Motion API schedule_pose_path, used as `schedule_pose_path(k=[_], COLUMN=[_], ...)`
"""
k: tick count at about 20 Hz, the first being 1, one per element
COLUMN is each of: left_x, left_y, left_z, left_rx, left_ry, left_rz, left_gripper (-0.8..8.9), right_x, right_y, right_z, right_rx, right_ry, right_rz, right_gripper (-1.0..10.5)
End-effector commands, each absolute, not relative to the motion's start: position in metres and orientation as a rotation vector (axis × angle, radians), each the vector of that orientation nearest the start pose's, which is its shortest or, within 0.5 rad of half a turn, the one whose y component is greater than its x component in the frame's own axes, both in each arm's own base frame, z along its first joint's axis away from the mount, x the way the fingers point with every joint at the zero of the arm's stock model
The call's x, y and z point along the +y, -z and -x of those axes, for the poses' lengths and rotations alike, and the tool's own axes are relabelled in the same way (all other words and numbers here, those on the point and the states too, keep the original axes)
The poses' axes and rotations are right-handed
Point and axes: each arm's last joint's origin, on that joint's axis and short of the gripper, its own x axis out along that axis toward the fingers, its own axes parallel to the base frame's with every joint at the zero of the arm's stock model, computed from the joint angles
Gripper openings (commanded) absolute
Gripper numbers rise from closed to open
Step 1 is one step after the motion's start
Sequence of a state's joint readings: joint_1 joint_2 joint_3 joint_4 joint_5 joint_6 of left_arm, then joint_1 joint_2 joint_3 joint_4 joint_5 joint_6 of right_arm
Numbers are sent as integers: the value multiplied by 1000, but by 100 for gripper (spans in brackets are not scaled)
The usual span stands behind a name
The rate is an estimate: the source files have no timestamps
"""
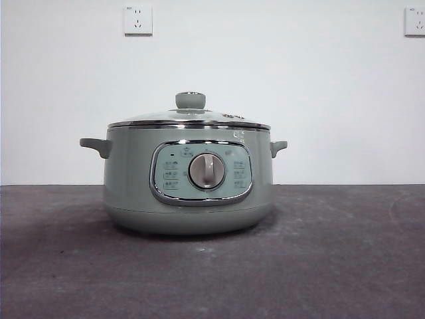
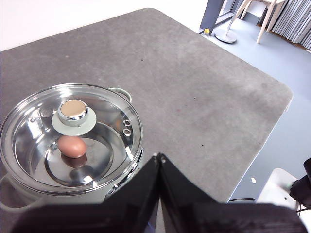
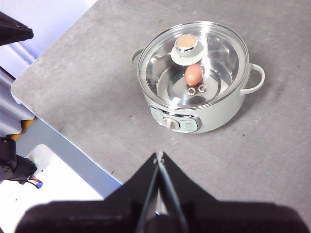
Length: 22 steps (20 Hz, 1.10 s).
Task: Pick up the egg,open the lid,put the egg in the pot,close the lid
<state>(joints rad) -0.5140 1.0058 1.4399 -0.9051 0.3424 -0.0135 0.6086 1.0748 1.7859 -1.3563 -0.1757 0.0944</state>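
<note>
I see the egg [image 2: 72, 146] in the pot [image 1: 188, 193], lid [image 3: 193, 57] on. Both end effectors closed, empty, well clear: task looks done.

grey table [image 1: 345, 266], two wall sockets [image 1: 138, 20], chair [image 2: 265, 14]

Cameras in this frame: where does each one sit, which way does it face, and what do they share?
Front view: low, level across the table at the pot and lid; no robot parts.
Left wrist view: above, looking down past the shut left hand onto the lid and the egg inside.
Right wrist view: higher, looking down on the whole pot, with the shut right hand.
Shared: both wrist views show the egg through the glass.
</note>
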Motion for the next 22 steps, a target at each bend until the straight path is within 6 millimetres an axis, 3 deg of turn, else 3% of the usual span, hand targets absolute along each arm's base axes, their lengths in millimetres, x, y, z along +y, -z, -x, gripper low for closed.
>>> schedule_pose_path(k=[1, 3, 6, 9, 13, 18, 22], left_x=[-87, -81, -56, -33, -12, -1, 2], left_y=[-440, -445, -453, -435, -370, -273, -222], left_z=[-136, -141, -141, -127, -109, -97, -94], left_rx=[456, 376, 198, -3, -145, -35, 19], left_ry=[813, 669, 515, 383, 178, 50, 21], left_rz=[-103, -176, -188, -171, -182, -180, -175], left_gripper=[-3, -3, -3, -3, -3, -3, -3], right_x=[70, 70, 70, 69, 69, 69, 69], right_y=[-482, -483, -483, -483, -483, -483, -483], right_z=[-91, -91, -91, -90, -90, -90, -90], right_rx=[697, 694, 694, 692, 692, 692, 692], right_ry=[-722, -723, -723, -723, -723, -723, -723], right_rz=[50, 49, 49, 49, 48, 48, 48], right_gripper=[2, 2, 2, 2, 2, 2, 2])
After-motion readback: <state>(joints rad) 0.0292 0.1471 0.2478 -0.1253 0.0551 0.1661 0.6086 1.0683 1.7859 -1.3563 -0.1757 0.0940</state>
